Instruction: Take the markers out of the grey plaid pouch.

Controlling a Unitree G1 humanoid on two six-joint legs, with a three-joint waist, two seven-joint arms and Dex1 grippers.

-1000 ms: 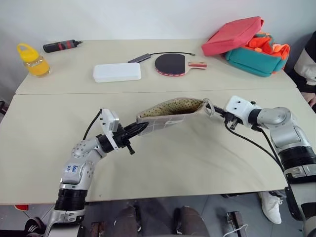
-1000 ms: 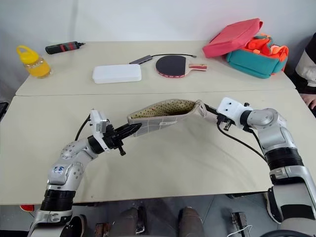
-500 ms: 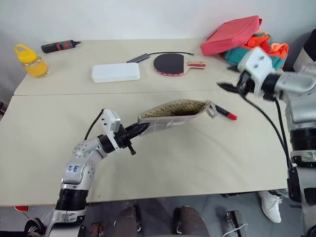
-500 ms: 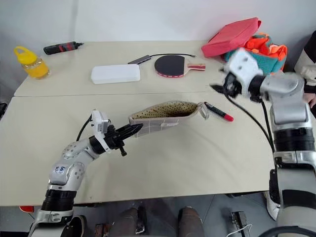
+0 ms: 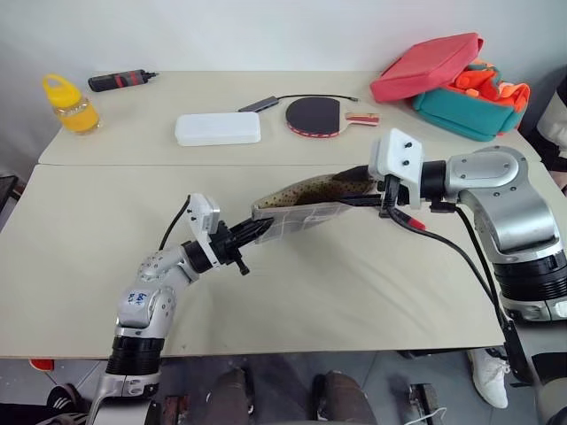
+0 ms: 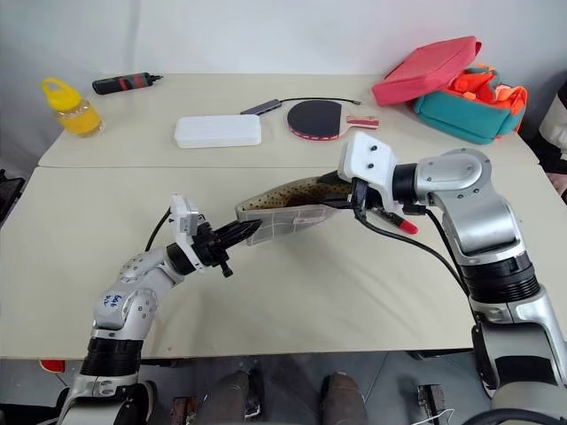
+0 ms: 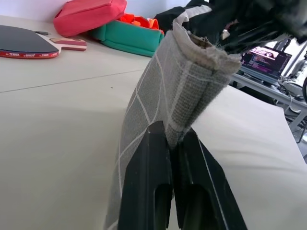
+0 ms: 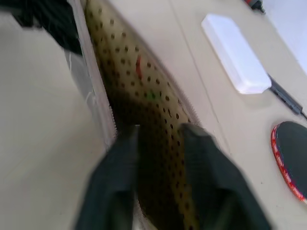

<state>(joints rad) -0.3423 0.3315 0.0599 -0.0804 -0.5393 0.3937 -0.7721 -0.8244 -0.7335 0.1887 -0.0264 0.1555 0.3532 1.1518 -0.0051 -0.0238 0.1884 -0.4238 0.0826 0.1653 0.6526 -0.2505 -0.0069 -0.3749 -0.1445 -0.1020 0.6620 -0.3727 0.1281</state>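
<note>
Right gripper swung back from up by the red-and-teal bag and now pokes its parted jaws into the grey plaid pouch's mouth. Left gripper stays clenched on the pouch's 9 o'clock end mid-desk, with a red-tipped marker lying at the pouch's 3 o'clock.

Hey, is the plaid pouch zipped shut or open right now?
Open. The pouch gapes along its top edge, showing the dotted lining; the left gripper pinches one end and the right gripper reaches into the mouth.
</note>
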